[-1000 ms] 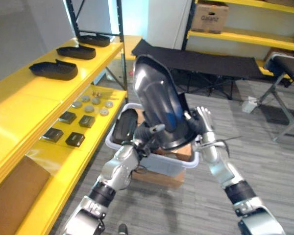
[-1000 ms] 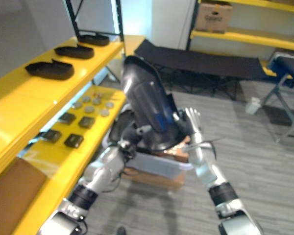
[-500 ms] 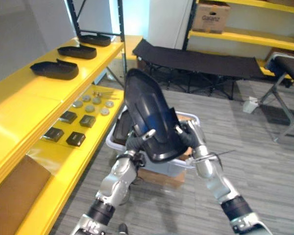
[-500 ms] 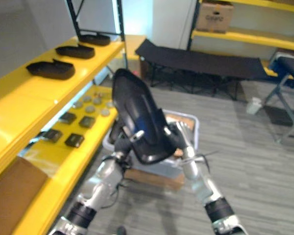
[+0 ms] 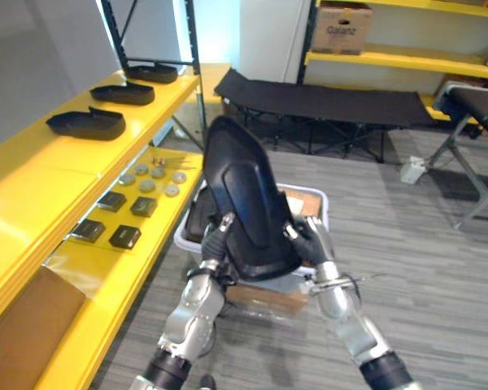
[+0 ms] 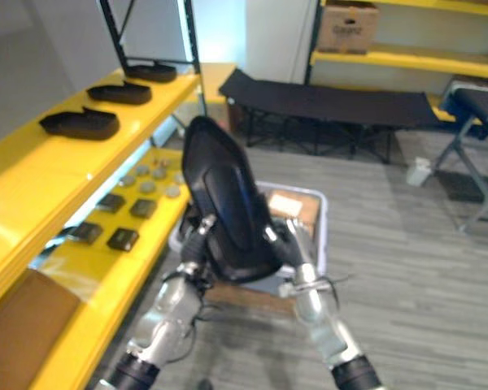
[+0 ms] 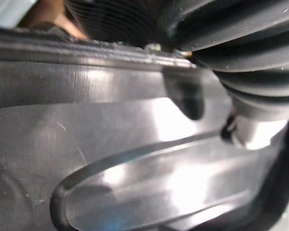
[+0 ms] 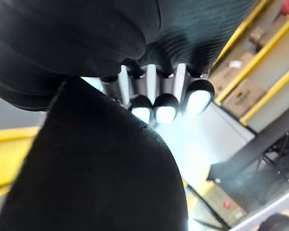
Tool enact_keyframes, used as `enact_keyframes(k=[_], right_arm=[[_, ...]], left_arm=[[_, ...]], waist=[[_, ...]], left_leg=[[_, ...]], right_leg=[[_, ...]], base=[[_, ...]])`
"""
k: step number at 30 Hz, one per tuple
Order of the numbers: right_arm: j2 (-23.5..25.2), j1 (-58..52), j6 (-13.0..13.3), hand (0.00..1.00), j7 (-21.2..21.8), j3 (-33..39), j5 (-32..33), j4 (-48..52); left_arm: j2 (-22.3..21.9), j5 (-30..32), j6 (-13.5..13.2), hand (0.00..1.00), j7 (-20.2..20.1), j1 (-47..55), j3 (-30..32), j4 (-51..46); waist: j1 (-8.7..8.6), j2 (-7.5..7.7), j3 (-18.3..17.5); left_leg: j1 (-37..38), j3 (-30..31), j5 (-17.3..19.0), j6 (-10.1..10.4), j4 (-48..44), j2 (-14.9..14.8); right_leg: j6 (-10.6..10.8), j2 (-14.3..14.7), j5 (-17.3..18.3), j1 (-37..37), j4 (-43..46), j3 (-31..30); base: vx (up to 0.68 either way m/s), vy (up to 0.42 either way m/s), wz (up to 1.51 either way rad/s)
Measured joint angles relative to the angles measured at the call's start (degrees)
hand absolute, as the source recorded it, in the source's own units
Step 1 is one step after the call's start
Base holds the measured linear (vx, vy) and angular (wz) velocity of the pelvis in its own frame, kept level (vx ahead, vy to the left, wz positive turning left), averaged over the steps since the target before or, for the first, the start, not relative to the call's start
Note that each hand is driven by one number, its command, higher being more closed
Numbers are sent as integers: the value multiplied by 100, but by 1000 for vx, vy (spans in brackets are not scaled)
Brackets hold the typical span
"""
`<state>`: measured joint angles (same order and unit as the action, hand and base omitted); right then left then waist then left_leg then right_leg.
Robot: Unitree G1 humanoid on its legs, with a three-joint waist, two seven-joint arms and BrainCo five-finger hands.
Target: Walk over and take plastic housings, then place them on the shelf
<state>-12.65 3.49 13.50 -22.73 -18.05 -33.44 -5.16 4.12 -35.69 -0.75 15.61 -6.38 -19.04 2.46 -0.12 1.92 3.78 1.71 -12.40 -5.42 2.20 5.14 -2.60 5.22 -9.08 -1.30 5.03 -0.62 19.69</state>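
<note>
A large glossy black plastic housing [image 5: 248, 203] stands upright, nose up, between my two hands in front of me. My left hand [image 5: 215, 248] grips its lower left edge, thumb laid on the front face. At the lower right edge my right hand [image 5: 309, 242] holds on with curled fingers. The left wrist view looks straight onto the housing's shiny moulded surface [image 7: 111, 159]. In the right wrist view the curled fingers [image 8: 166, 108] sit over the housing's dark rim [image 8: 96, 168].
A yellow shelf [image 5: 32, 187] runs along the left, with three black housings [image 5: 85, 123] lined up on its top level. Small black parts and metal discs [image 5: 150, 183] lie on the lower level. A white bin [image 5: 321, 195] on a cardboard box stands below my hands. A black cot [image 5: 333, 101] stands behind.
The housing has come down and a little to the left, closer to me. My left hand's fingers have curled onto its edge. The right hand kept its grip.
</note>
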Motion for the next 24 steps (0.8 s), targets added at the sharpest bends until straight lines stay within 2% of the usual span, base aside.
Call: enact_keyframes(k=[3, 4, 7, 8, 11, 15, 17, 19, 20, 21, 22, 23, 24], right_arm=[[-7, -4, 0, 100, -162, -74, 1, 12], [-9, -4, 0, 0, -200, -95, 4, 12], [-28, -14, 66, 0, -266, -146, 4, 12], [-53, -51, 129, 0, -268, -152, 16, 12], [-156, -99, 135, 0, -268, -343, 375, -1], [-299, -97, 140, 0, -223, -529, 1014, -1], [-323, -97, 178, 0, -64, -567, 1461, -2], [-322, -94, 382, 0, 263, -466, 1932, -2], [-323, -92, 428, 0, 312, -433, 1989, 0], [-292, -89, 641, 0, 556, -311, 2350, 37], [-270, -90, 709, 0, 685, -240, 2475, 90], [-253, -93, 844, 0, 1065, -39, 2737, 284], [-245, -91, 881, 0, 1230, 45, 2860, 378]], left_arm=[[17, 12, 1, 100, -35, 0, 9, -70], [25, 12, 1, 100, -47, 0, 11, -82], [101, 21, 61, 100, -142, 0, 23, -142], [127, 21, 136, 100, -298, 0, 28, -144], [236, 78, 263, 100, -384, -1, 1, -162], [239, 169, 252, 100, -284, -1, -39, -167], [238, 457, 211, 100, -157, 0, -30, -234], [223, 1067, 132, 100, -1, 3, -9, -428], [216, 1139, 104, 100, 9, 6, 1, -447], [191, 1427, 7, 100, 90, 22, 60, -557], [182, 1550, -42, 100, 117, 27, 73, -629], [145, 1853, -180, 100, 154, 30, 139, -805], [86, 1968, -257, 100, 164, 29, 173, -874]], waist=[[-3, -1, -1], [-3, -2, -1], [-3, -6, -9], [-2, -7, -27], [2, -7, -115], [7, -20, -144], [11, -22, -145], [39, -22, -145], [42, -22, -145], [58, -22, -145], [66, -22, -145], [82, -22, -145], [87, -22, -145]], left_leg=[[1, -1, 0, 0, 0, 0], [1, 0, 0, 0, 0, 0], [1, 0, 0, 0, -1, 3], [1, 0, 0, 0, -1, 6], [1, 1, 6, 8, -1, 8], [4, 5, 5, 8, -1, 9], [5, 16, 4, 7, -1, 9], [5, 58, 2, 6, -1, 12], [5, 61, 2, 6, -1, 12], [7, 64, 1, 6, -1, 11], [10, 66, 1, 6, -2, 11], [16, 70, 0, 6, -2, 13], [17, 73, 0, 5, -2, 14]], right_leg=[[0, 0, 0, 0, 1, 0], [-1, -1, 0, 0, 1, 0], [-1, -3, 0, -1, 1, 0], [-2, -5, 1, -1, 0, 1], [-8, -8, 4, -3, 0, 1], [-8, -9, 4, -2, 2, 2], [-8, -9, 4, 2, 3, 7], [-8, -9, 3, 12, 4, 23], [-8, -9, 3, 13, 3, 25], [-9, -7, 3, 17, 4, 27], [-9, -7, 2, 20, 4, 28], [6, -9, -8, 29, 10, 30], [11, -8, -11, 32, 12, 31]], base=[[0, 0, 0], [0, 0, 0], [0, 0, 0], [0, 0, 0], [0, 0, 0], [0, 0, 0], [0, 0, 0], [0, 0, 3], [0, 0, 0], [0, 0, 0], [0, 0, 0], [0, 0, 0], [0, 0, 3]])
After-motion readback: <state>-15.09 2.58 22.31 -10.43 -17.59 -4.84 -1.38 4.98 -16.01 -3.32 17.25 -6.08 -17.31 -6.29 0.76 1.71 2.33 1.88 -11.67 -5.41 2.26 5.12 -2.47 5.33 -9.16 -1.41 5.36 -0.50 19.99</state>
